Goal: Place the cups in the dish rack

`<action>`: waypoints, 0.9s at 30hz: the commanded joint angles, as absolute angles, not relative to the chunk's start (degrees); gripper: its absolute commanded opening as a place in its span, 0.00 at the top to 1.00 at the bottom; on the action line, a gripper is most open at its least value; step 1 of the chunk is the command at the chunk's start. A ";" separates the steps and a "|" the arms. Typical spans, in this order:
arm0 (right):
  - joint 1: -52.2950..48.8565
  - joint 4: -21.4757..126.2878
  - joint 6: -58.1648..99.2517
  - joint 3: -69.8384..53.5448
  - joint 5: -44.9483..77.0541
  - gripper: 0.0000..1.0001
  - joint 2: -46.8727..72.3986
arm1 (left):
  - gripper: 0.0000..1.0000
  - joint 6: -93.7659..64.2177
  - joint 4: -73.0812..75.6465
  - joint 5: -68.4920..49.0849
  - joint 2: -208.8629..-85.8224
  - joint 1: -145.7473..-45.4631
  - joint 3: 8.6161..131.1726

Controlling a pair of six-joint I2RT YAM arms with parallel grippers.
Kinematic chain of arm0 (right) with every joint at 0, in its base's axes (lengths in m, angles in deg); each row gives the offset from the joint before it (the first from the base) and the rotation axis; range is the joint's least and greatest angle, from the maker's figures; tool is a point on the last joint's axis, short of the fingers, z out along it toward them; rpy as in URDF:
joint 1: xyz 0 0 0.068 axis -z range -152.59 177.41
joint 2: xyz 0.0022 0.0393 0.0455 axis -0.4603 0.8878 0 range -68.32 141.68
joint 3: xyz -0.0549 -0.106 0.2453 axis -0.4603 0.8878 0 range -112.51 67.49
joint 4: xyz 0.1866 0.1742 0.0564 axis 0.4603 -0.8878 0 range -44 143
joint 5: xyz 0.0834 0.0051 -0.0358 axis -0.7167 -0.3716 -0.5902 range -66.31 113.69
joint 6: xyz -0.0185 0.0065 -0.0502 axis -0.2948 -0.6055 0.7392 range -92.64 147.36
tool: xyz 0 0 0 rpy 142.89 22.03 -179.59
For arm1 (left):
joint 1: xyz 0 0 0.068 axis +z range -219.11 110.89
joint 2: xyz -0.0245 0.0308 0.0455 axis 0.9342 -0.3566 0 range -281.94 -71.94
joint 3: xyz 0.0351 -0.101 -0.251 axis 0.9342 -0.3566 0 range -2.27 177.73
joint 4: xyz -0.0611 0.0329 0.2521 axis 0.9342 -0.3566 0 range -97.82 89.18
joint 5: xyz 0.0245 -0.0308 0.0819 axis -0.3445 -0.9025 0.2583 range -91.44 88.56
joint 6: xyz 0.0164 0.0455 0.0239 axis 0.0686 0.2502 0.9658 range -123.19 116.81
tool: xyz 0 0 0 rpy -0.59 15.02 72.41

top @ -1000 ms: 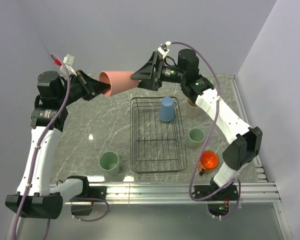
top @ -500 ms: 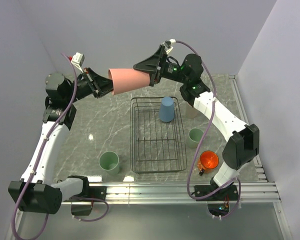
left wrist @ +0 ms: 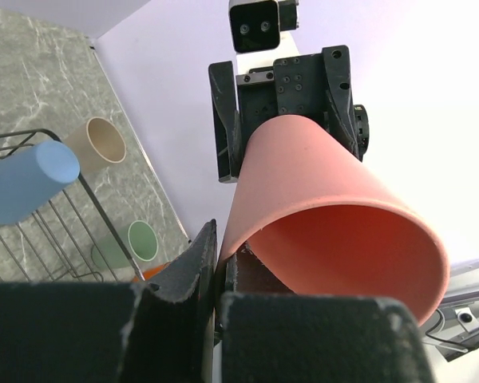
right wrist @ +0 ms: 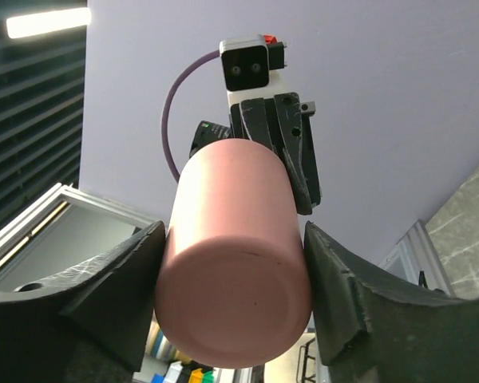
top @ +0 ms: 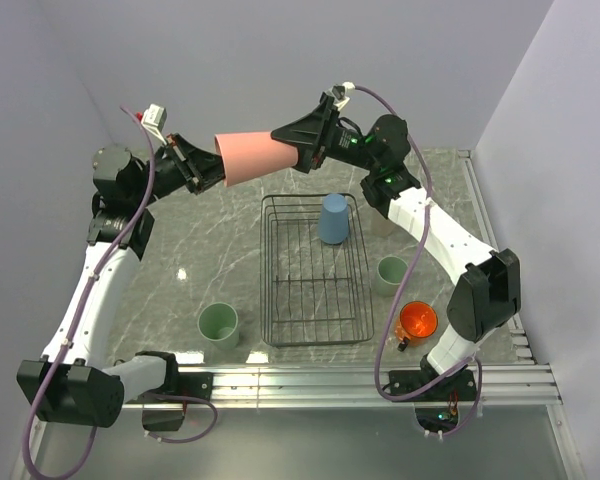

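The pink cup (top: 255,155) hangs in the air on its side, up above the worktop and just past the far left corner of the dish rack (top: 263,270). Its open mouth faces left and its closed base faces right. The left arm's fingers (left wrist: 188,271) are clenched on the rim, one inside the mouth and one outside. The right arm's fingers (right wrist: 112,303) sit against both sides of the base, grasping that end, so the cup is gripped from both ends.

Inside the rack, at its far right corner, a blue cup (top: 332,218) stands upside down. Just beyond the rack's right side a beige cup (top: 383,215) stands upright, partly behind the right arm. Nearer along that side are a green cup (top: 390,275) and then an orange mug (top: 417,320). A second green cup (top: 219,325) stands left of the rack's near left corner, on the grey marbled worktop (top: 180,270).
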State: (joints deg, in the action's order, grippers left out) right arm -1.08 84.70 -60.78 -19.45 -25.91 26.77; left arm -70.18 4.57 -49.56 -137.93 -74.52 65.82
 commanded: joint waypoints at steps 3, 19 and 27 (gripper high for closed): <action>-1.07 81.07 -57.48 -22.95 -27.37 0.49 23.88 | 1.00 -68.41 4.80 -44.95 -137.15 -74.38 64.96; 4.20 35.19 -27.24 -37.00 -16.75 1.00 23.70 | 0.02 -46.18 -34.91 -20.70 -137.41 -73.59 69.18; -1.32 -4.95 -5.27 -66.58 14.95 1.00 38.08 | 0.01 -40.29 -47.14 -3.66 -136.72 -73.15 68.74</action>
